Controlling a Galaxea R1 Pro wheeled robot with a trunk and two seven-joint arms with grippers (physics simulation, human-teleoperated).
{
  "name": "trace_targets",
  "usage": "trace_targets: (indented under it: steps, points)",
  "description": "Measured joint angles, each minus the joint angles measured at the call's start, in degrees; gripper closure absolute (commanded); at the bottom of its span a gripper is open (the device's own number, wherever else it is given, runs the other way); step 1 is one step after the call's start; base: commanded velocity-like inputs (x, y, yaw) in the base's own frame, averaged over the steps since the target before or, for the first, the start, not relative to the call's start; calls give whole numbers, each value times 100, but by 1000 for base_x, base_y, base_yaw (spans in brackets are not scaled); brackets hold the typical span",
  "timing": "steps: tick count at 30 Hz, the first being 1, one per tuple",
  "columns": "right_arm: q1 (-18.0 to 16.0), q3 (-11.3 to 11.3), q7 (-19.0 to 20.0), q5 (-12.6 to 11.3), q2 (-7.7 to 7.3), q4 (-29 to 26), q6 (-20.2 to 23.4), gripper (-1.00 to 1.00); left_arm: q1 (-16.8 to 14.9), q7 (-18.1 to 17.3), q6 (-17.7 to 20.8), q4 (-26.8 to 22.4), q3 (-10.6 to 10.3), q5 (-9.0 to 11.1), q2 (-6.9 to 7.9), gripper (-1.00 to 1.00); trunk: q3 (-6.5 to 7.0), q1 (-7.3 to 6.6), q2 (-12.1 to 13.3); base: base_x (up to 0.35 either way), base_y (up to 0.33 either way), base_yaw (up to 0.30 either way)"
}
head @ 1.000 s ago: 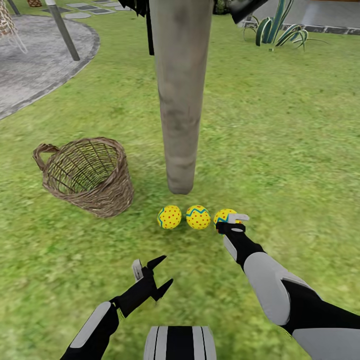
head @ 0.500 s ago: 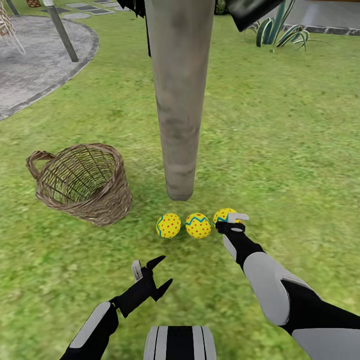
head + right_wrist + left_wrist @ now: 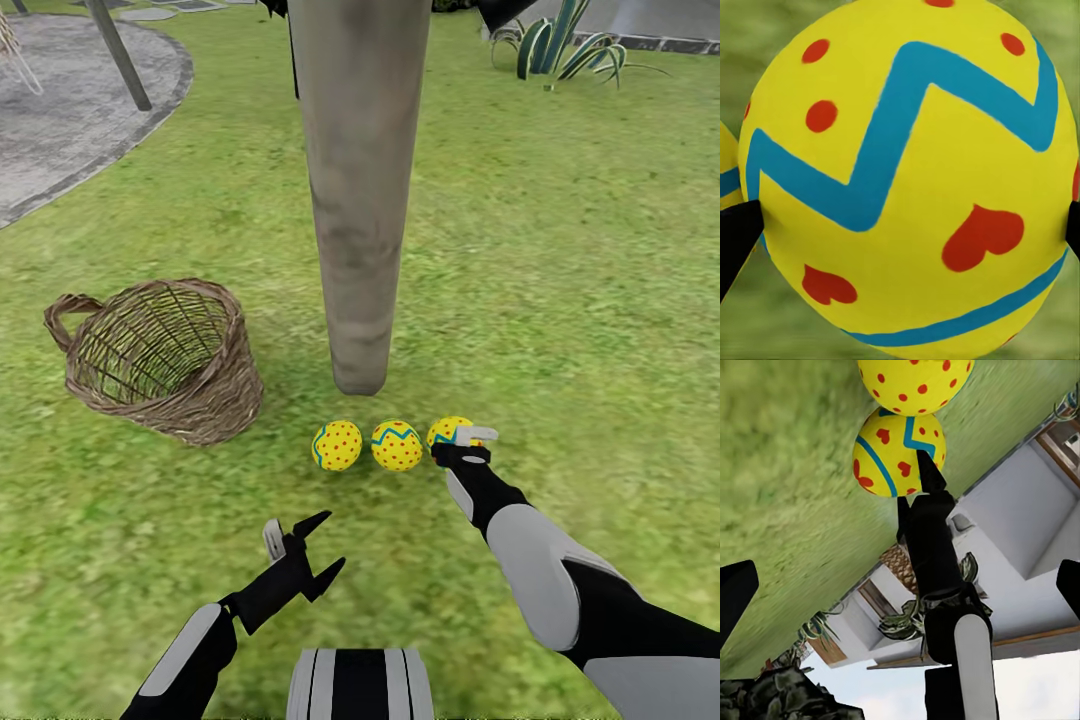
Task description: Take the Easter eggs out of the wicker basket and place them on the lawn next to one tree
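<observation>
Green lawn (image 3: 560, 250) surrounds the tree (image 3: 358, 200), where the three Easter eggs (image 3: 397, 445) lie in a row near its base, as the task asks. The right gripper (image 3: 462, 444) brackets the rightmost egg, seemingly setting it down. The left gripper (image 3: 305, 553) hangs spread wide. The wicker basket (image 3: 160, 355), tilted nearby, looks empty.

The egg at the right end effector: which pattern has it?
Yellow egg, blue zigzag, red marks; right wrist view.
</observation>
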Motion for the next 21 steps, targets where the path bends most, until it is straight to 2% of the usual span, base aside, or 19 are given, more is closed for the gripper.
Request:
trace_targets:
  steps: [4,8,14,21]
  points:
    - [2,0,2,1,0,1,-3,100,0,-8,4,0,-1,2,0,-100,-1,0,0,21,0,0]
    - [5,2,3,1,16,1,0,100,0,-1,0,1,-1,2,1,-100,0,-3,0,230,-41,0]
    - [6,4,3,0,26,18,0,100,0,-1,0,2,-9,2,-8,-100,-1,0,0,20,-3,0]
    - [6,-3,3,1,27,-12,0,100,0,0,0,0,-10,2,-8,-100,-134,15,-8,0,0,0]
